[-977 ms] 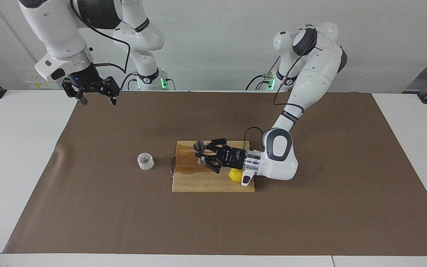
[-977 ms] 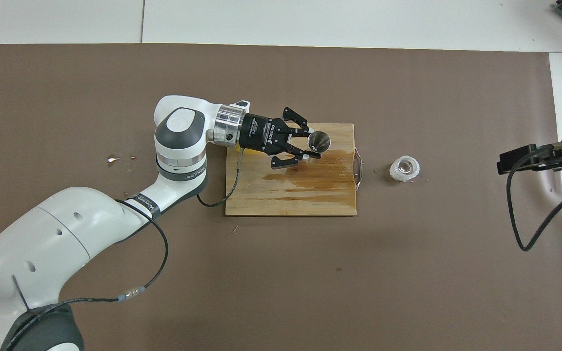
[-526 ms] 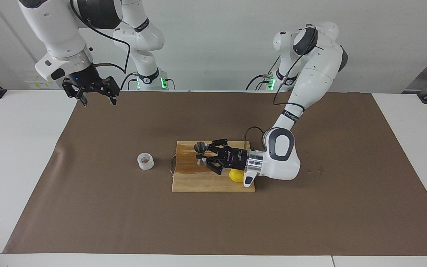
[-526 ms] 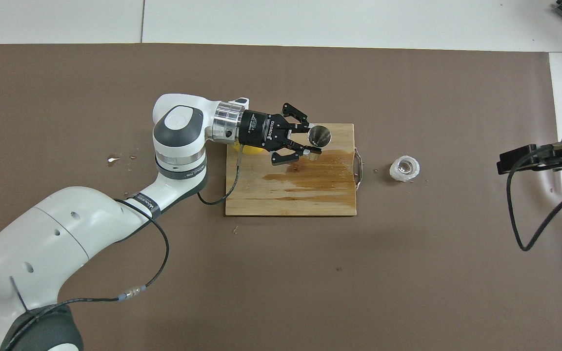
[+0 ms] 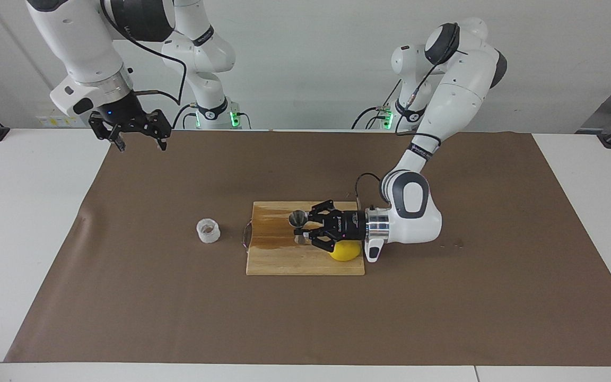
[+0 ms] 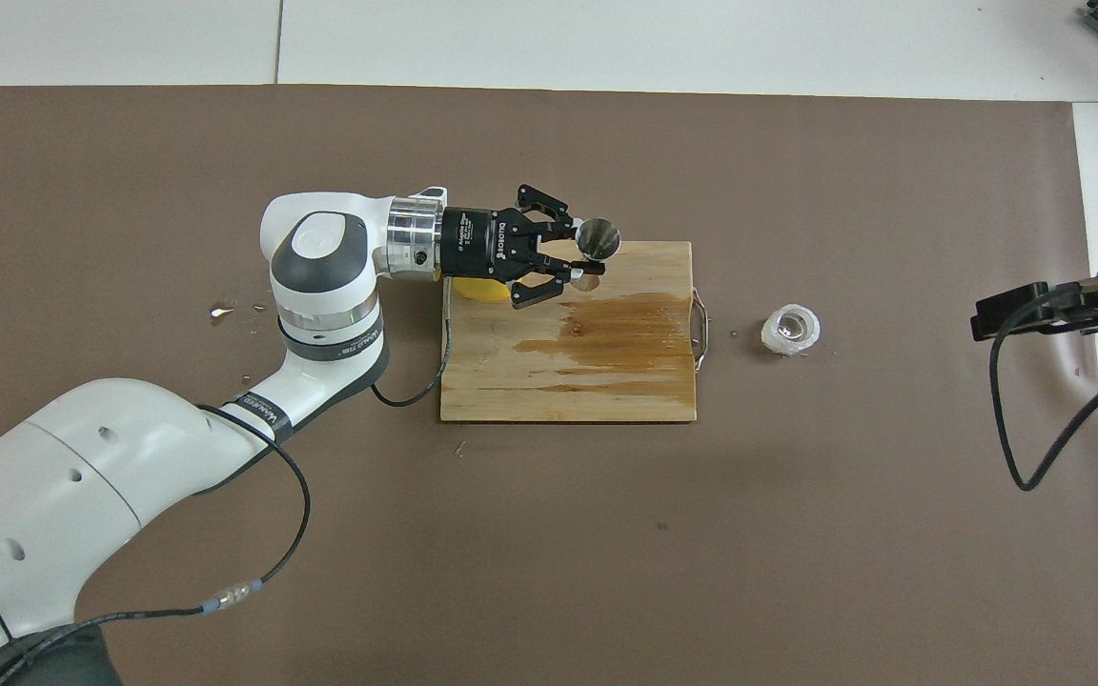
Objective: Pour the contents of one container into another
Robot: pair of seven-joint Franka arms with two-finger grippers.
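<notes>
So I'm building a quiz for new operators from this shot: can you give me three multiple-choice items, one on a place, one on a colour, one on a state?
1. Where does the white cup stand?
A. on the brown mat
B. on the cutting board
C. in a gripper

2. What colour is the lemon?
A. green
B. yellow
C. red

3. What is the left gripper doing?
A. hanging open
B. resting on the cup
C. gripping the steel jigger

Key: 1 A, the cup sits off the cutting board, toward the right arm's end. 2 B, plainly yellow. 3 C, its jaws clamp the jigger's waist over the board.
</notes>
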